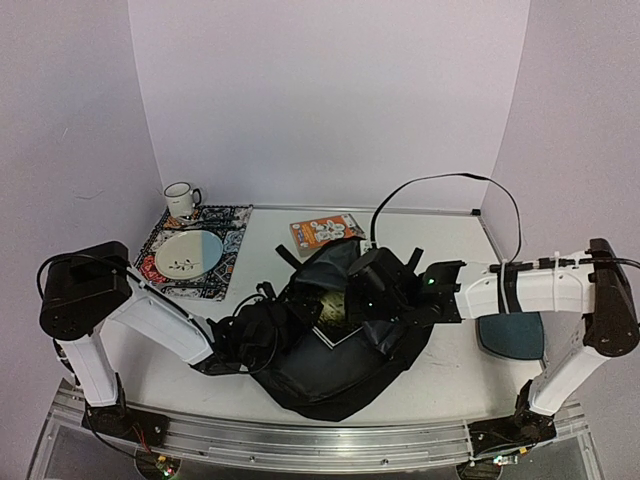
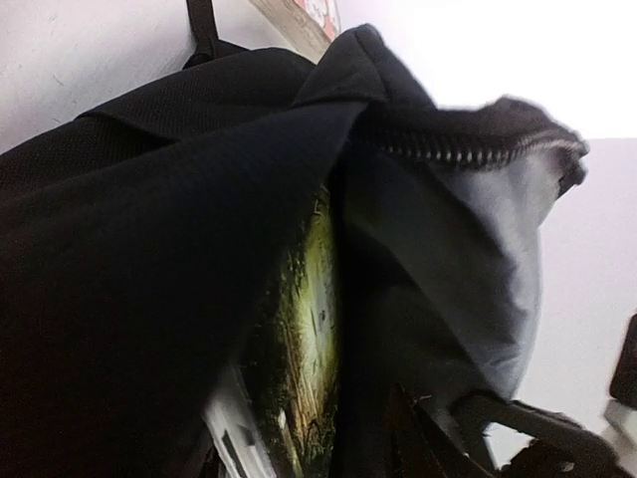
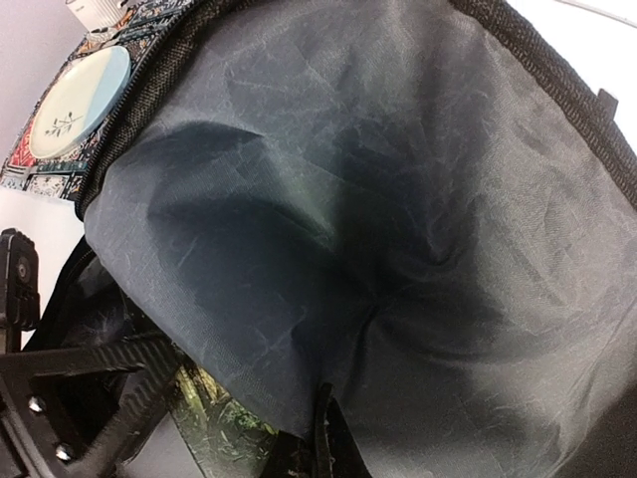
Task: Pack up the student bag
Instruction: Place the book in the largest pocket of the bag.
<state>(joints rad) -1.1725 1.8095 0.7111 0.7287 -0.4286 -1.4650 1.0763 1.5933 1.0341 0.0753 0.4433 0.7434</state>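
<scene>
One greenish book (image 1: 335,305) sits inside the open student bag (image 1: 330,378).

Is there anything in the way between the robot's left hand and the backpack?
No, nothing visible sits between them. The left gripper is right at the left side of the backpack, and the bag's black fabric fills the left wrist view. Whether it actually touches the bag cannot be told.

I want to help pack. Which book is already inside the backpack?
The dark green-and-yellow book, tucked in the open backpack. The orange book lies on the table behind it.
</scene>
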